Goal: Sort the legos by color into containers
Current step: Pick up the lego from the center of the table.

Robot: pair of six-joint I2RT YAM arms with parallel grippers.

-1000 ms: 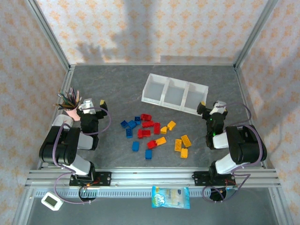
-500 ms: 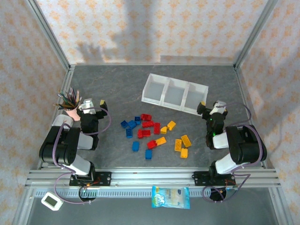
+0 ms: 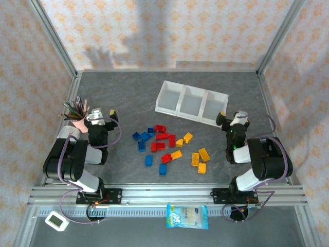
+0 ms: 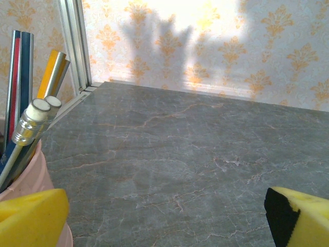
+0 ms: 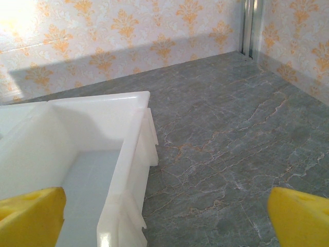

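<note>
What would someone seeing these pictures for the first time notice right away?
The bright scatter of red, blue and yellow-orange legos in the middle of the grey table stands out first. Behind it sits the white three-compartment tray, looking empty. The left gripper and right gripper flank the pile, both open, with a pink cup of pencils by the left one.

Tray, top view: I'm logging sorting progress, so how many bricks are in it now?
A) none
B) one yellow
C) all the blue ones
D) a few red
A: the tray shows three bare compartments, and the bricks all lie loose on the table, apart from it.
</note>
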